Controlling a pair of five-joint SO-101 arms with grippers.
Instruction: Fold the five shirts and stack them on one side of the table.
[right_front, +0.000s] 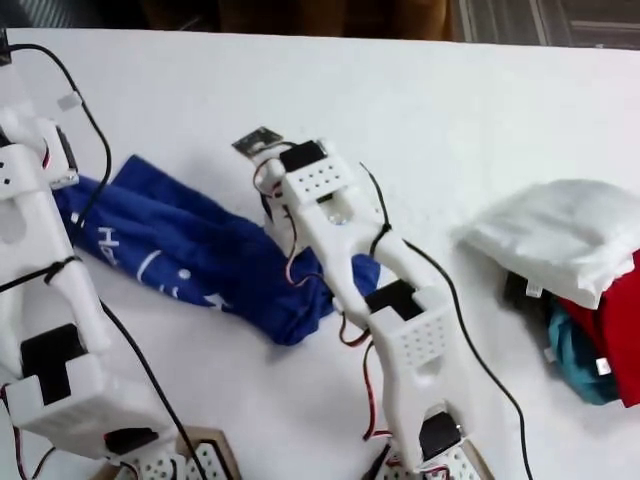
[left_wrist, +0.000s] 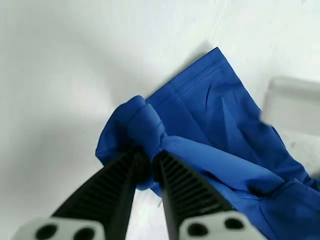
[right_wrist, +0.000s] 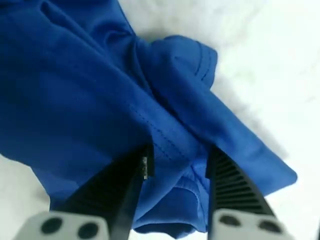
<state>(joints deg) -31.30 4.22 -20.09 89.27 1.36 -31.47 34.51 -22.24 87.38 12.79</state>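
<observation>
Item list for your station

- Table: white, with both of your arms mounted at its near edge
- Blue shirt: crumpled and unfolded, lying lengthwise on the table between your two arms, with white print facing up
- Left arm: stands at the shirt's outer end; your left jaws are clamped together on a bunched corner of the blue cloth
- Right arm: stretched over the shirt's other end; your right jaws stand apart, down on the cloth with a hemmed fold between them
- Pile at the right side of the table, well apart from the blue shirt: white shirt on top, with red shirt and teal shirt beneath, both partly covered
</observation>
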